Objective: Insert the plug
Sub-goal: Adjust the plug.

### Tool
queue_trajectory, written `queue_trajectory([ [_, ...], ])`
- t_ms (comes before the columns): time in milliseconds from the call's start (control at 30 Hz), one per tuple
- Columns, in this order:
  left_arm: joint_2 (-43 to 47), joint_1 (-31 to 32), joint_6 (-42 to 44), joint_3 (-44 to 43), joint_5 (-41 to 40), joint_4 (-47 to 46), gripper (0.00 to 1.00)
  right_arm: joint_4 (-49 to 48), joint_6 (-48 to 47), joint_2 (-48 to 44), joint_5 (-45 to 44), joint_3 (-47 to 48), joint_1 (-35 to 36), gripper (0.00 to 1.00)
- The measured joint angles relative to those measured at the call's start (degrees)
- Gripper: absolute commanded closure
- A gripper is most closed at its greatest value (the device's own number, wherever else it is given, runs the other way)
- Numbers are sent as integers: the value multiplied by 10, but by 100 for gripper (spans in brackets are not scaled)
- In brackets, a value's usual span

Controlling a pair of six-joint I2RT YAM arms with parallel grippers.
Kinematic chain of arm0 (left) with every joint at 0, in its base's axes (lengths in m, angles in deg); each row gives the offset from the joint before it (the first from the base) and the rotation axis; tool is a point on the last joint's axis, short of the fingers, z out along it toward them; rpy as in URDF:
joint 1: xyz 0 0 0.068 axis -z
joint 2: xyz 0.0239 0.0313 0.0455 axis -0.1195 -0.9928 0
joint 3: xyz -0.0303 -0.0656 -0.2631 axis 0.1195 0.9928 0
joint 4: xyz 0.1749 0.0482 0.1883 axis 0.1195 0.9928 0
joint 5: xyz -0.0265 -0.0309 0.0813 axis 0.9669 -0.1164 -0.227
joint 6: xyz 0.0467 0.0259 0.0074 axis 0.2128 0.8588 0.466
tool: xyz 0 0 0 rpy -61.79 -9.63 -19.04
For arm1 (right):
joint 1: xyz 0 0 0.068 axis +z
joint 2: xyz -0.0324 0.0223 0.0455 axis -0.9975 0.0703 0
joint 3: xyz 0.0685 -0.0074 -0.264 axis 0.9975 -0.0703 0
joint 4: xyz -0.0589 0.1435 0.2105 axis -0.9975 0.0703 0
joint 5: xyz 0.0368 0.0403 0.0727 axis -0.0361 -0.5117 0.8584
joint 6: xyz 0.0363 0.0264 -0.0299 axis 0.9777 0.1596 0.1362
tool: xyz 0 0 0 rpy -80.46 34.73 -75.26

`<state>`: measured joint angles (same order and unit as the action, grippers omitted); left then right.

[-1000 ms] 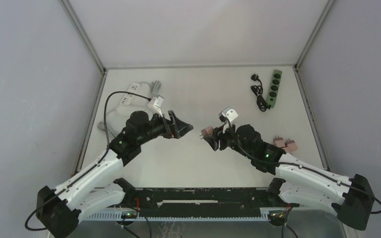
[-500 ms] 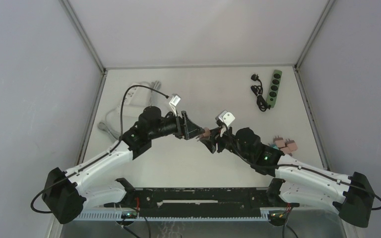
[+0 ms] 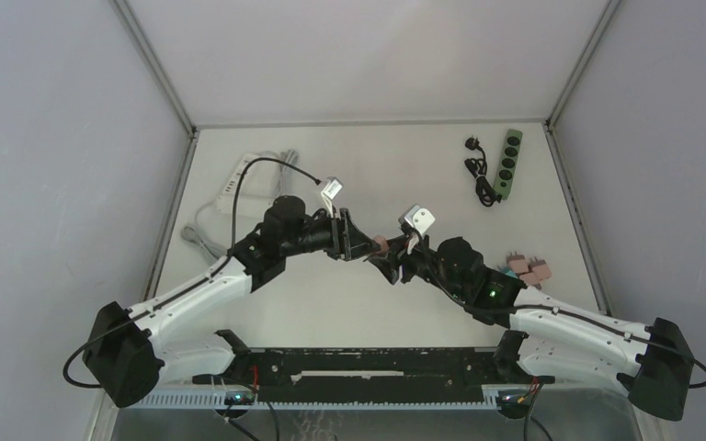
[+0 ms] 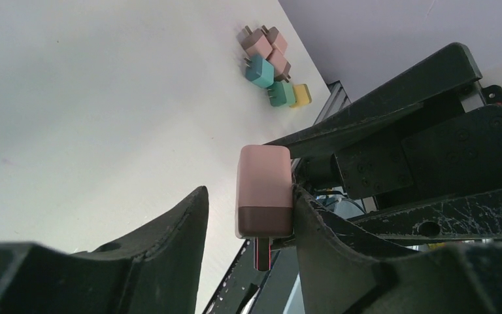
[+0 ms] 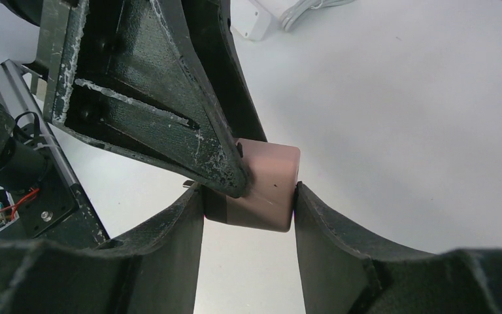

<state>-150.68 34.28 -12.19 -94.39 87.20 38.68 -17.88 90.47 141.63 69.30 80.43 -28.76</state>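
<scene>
A pink plug (image 3: 380, 244) with a darker brown end hangs above the middle of the table. My right gripper (image 3: 389, 258) is shut on it, and the right wrist view shows both fingers pressed against the plug (image 5: 266, 188). My left gripper (image 3: 366, 245) reaches in from the left and stands around the same plug (image 4: 264, 188). One left finger (image 4: 314, 222) touches the plug's side, while a gap remains at the other finger (image 4: 183, 226). A metal prong sticks out of the plug's brown end. The left finger hides part of the plug in the right wrist view.
A green power strip (image 3: 507, 163) with a black cord lies at the back right. At the back left lies a white power strip (image 3: 237, 176) with a grey cable. A small pile of coloured plugs (image 3: 529, 268) sits near the right arm.
My left arm has swung right toward the right gripper, and its jaws have narrowed around the pink plug. The right gripper has kept its hold and barely shifted.
</scene>
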Motion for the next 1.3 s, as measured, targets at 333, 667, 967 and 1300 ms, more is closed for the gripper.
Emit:
queue_trajectory([
  [333,-8,0,11,-8,23,1,89,-1,-1,4,-2,-2,1,52],
  [667,-6,0,40,-8,27,3,100,1,2,3,2,-3,2,34],
  [967,27,0,130,-8,24,17,100,18,38,-55,89,-3,-50,22],
  [1300,66,0,200,-8,64,6,100,94,79,-130,289,-3,-206,12],
])
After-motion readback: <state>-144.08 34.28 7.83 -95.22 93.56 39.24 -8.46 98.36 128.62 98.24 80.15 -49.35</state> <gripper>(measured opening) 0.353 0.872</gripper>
